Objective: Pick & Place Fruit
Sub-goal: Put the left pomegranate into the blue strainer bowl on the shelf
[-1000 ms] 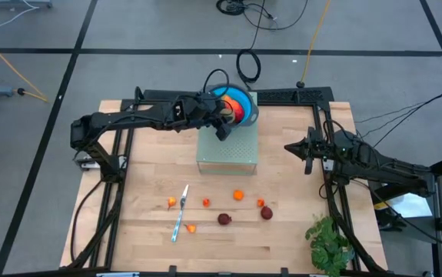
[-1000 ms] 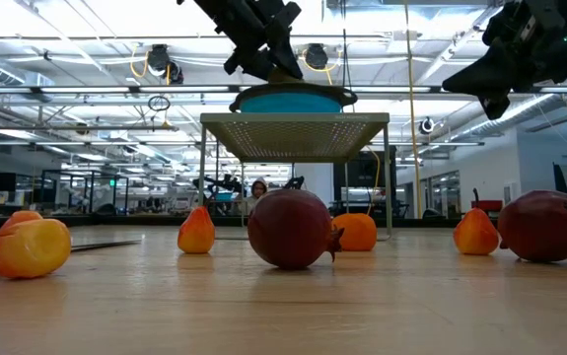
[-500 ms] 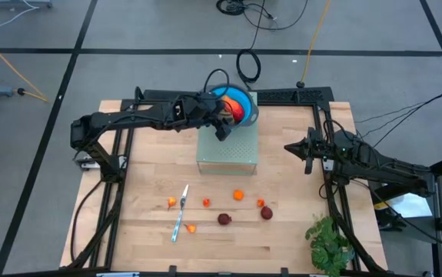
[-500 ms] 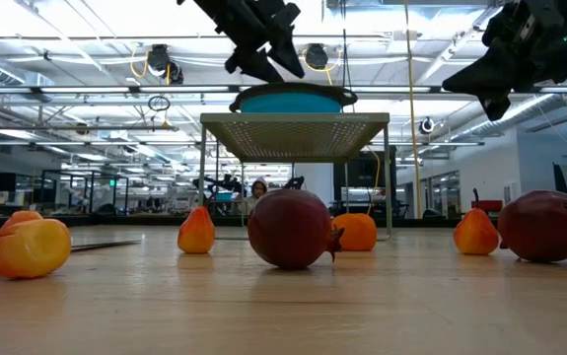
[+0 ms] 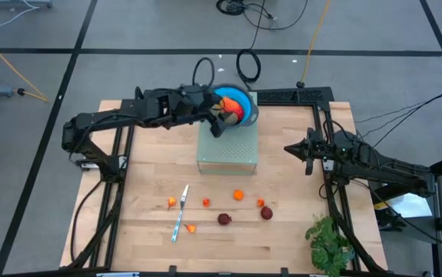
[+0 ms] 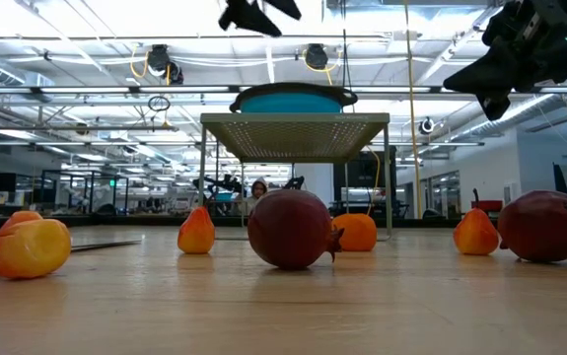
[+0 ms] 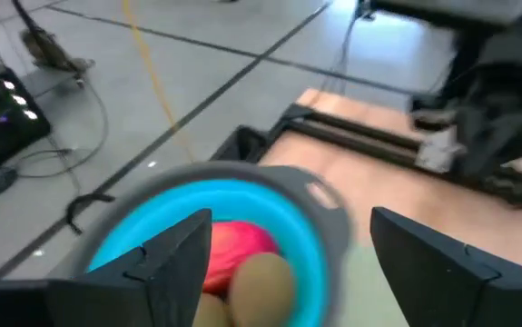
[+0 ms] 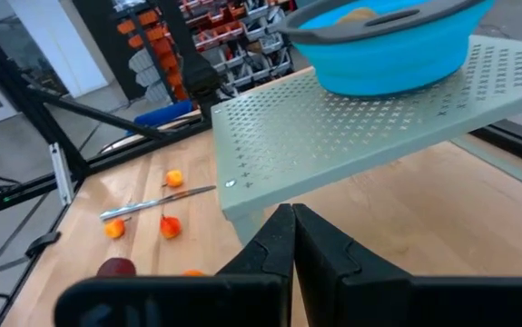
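A blue bowl (image 7: pixel 129 236) stands on a perforated grey-green stand (image 5: pixel 228 146) at the table's far middle. In it lie a red-pink fruit (image 7: pixel 238 245) and an olive-brown oval (image 7: pixel 261 282). My left gripper (image 5: pixel 217 121) hangs open above the bowl's near-left rim, with nothing between its fingers (image 7: pixel 174 263). Several small orange and red fruits (image 5: pixel 238 195) and two maroon balls (image 5: pixel 224 218) rest on the wood near the front. My right gripper (image 5: pixel 288 148) waits shut at the table's right, pointing toward the stand.
A slim silver knife (image 5: pixel 180 213) lies among the fruits at the front left. A green leafy plant (image 5: pixel 328 242) sits at the near right corner. Black frame rails run along the table's far, left and right sides. Bare wood lies left of the stand.
My left gripper has risen from just over the bowl, most of it in the last half second. In the low view it now shows only at the top edge. The bowl and the fruit on the table have stayed put.
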{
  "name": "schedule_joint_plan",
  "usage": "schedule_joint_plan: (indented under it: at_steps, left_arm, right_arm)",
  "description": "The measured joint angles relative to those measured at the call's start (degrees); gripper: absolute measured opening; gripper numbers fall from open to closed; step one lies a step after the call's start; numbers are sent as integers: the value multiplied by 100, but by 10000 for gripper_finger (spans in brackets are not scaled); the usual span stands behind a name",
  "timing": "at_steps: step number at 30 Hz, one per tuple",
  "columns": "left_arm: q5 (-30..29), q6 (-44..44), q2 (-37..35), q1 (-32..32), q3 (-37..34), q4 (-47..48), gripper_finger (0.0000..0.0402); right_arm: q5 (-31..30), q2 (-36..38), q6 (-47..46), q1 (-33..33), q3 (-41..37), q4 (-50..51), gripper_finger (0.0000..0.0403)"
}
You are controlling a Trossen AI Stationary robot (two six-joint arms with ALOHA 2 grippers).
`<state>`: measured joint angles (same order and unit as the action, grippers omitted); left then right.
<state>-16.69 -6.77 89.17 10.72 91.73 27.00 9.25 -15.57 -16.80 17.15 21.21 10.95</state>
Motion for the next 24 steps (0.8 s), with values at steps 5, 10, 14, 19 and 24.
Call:
schedule_joint_plan:
  at_steps: [5, 10, 14, 19, 24]
  left_arm:
    - [-36, -556, -402, -430, 51, 643, 260]
    - [-281, -1199, -602, -921, 51, 1310, 225]
    - [-293, -1638, -695, -1264, 51, 1704, 193]
    - [-291, -1942, -674, -1609, 51, 2065, 149]
    - [-292, -2095, -679, -1828, 51, 2258, 108]
  right_arm:
    - [-4, 4, 109, 0, 0, 8, 0]
    - [-9, 4, 142, 0, 0, 7, 0]
    - [-4, 4, 145, 0, 0, 31, 0]
    - [-1, 4, 142, 0, 0, 47, 0]
    - [-1, 4, 144, 0, 0, 49, 0]
